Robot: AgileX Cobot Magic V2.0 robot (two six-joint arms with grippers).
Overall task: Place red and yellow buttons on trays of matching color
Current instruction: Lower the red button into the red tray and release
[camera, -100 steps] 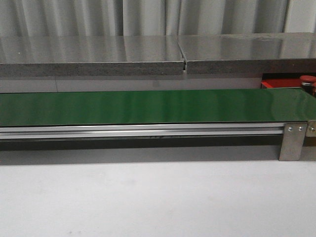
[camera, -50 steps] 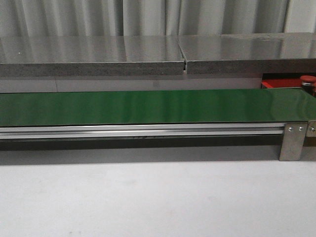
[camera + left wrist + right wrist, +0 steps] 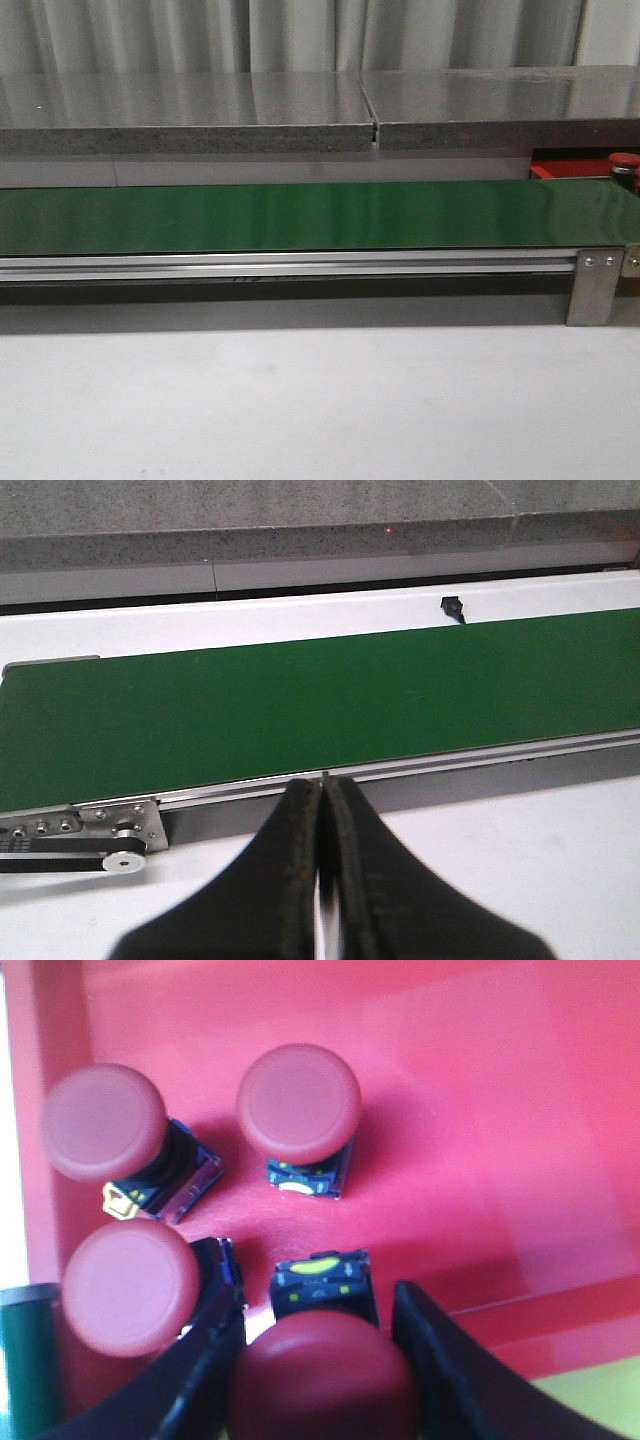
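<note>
Four red buttons on the red tray

You see the red tray [image 3: 480, 1110], flat and glossy with a low rim, carrying four red-capped buttons: two farther ones [image 3: 103, 1123] [image 3: 298, 1102] tilted, showing bodies with yellow marks, a third [image 3: 130, 1287] beside them, and a fourth [image 3: 320, 1380] between the right end effector [image 3: 322, 1360] fingers. In the front view one red cap [image 3: 622, 159] shows at the far right edge.
</note>
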